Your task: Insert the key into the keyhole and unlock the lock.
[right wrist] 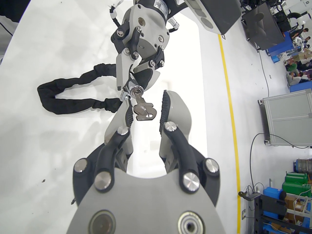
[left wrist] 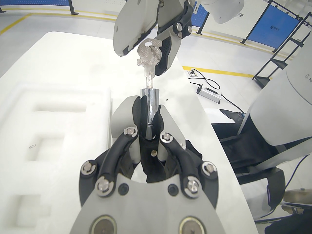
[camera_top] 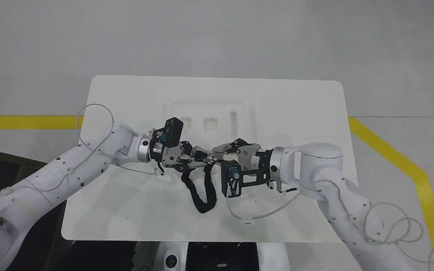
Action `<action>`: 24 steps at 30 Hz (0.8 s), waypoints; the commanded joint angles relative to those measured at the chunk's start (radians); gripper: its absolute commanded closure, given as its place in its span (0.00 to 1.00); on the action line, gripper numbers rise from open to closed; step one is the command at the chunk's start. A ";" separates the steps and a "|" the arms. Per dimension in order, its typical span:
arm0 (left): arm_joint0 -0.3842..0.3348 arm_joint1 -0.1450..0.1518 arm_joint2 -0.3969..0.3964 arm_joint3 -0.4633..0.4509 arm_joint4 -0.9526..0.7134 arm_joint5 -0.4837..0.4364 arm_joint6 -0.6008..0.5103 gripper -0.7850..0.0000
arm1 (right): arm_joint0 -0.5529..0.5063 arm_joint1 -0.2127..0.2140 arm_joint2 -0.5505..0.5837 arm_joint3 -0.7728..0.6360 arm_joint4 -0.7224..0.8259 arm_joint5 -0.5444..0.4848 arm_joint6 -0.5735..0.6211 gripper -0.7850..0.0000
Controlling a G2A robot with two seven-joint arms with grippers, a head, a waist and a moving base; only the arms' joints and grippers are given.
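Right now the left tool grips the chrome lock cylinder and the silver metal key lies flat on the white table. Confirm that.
Wrong on the key. The silver metal key is not on the white table: its blade sits in the keyhole of the chrome lock cylinder, up in the air, as the right wrist view shows. The left tool does grip that cylinder.

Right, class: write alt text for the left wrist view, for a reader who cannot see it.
A silver key stands with its blade in the keyhole of a chrome lock cylinder, which the left pincer clamps. The right pincer sits open around the key's head, over a white table bearing a white foam tray.
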 commanded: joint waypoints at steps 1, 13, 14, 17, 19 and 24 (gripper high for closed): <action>0.000 0.000 0.000 -0.001 0.001 0.000 0.000 1.00 | 0.002 0.001 -0.003 -0.001 -0.005 -0.001 -0.003 0.81; 0.003 0.000 0.000 -0.004 0.009 0.000 0.011 1.00 | 0.010 0.001 -0.009 0.052 0.172 -0.016 0.046 1.00; 0.004 -0.001 0.000 -0.004 0.011 0.000 0.013 1.00 | 0.013 0.000 -0.012 0.055 0.195 -0.010 0.065 1.00; 0.004 -0.002 0.000 -0.003 0.018 0.000 0.021 1.00 | 0.014 -0.002 -0.019 0.066 0.285 0.025 0.116 1.00; 0.005 -0.002 0.000 -0.003 0.023 0.000 0.025 1.00 | 0.021 -0.003 -0.029 0.071 0.342 0.042 0.163 1.00; 0.004 -0.004 0.000 0.000 0.034 0.000 0.036 1.00 | 0.043 -0.009 -0.065 0.096 0.507 0.121 0.283 1.00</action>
